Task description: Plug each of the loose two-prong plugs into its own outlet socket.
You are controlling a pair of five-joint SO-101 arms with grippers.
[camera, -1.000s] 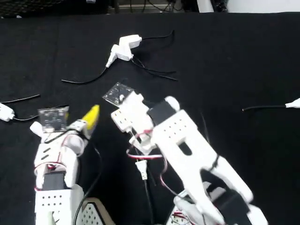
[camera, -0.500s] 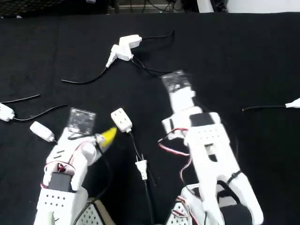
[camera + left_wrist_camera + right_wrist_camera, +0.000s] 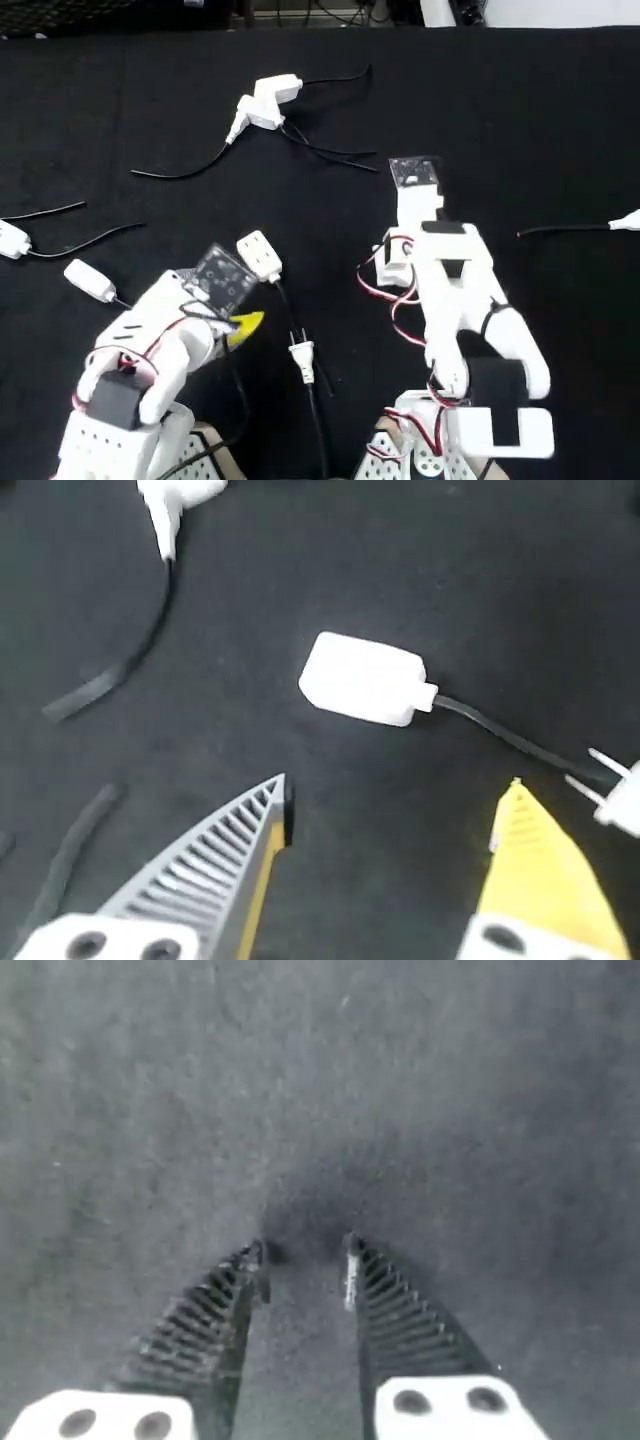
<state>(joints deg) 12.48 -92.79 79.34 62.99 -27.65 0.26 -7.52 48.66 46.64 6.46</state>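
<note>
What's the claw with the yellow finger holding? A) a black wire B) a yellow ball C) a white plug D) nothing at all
D: the left gripper is open with only bare table between its fingers, and the white outlet socket lies beyond the tips, untouched.
</note>
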